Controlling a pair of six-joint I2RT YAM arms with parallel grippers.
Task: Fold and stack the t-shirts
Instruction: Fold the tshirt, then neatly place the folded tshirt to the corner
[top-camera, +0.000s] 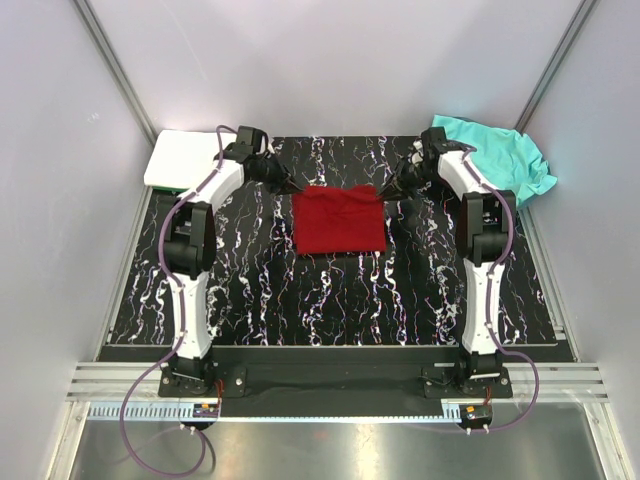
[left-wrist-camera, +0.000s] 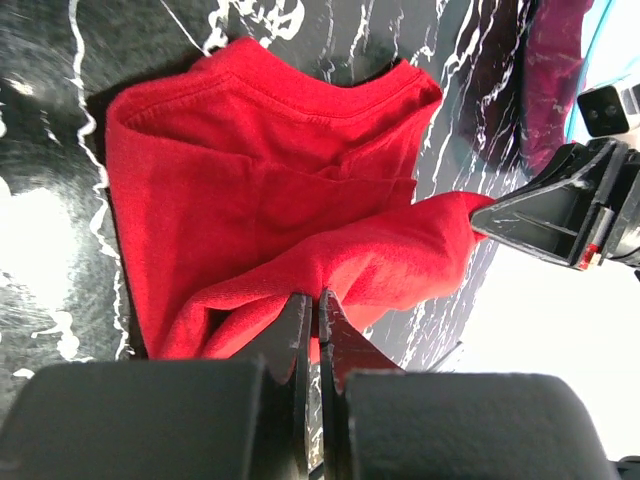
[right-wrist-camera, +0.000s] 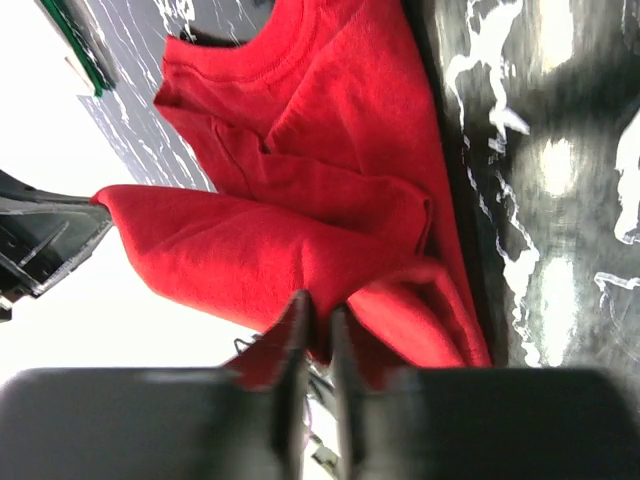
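The dark red t-shirt (top-camera: 338, 222) lies folded in the middle of the black marbled mat (top-camera: 250, 300). Its upper layer is lifted at both far corners. My left gripper (top-camera: 297, 190) is shut on the left corner, the cloth (left-wrist-camera: 260, 180) pinched between its tips (left-wrist-camera: 317, 295). My right gripper (top-camera: 385, 190) is at the right corner. Its jaws (right-wrist-camera: 318, 305) stand slightly apart, with a fold of the red cloth (right-wrist-camera: 320, 200) still lying between them. A turquoise t-shirt (top-camera: 500, 155) lies crumpled at the far right corner. A folded white t-shirt (top-camera: 185, 158) rests on a green one (top-camera: 165, 188) at the far left.
Metal rails (top-camera: 120, 85) and grey walls close the table in on the left, right and back. Both arm bases (top-camera: 340, 375) stand at the mat's near edge. The other arm's black fingers (left-wrist-camera: 560, 215) show in the left wrist view.
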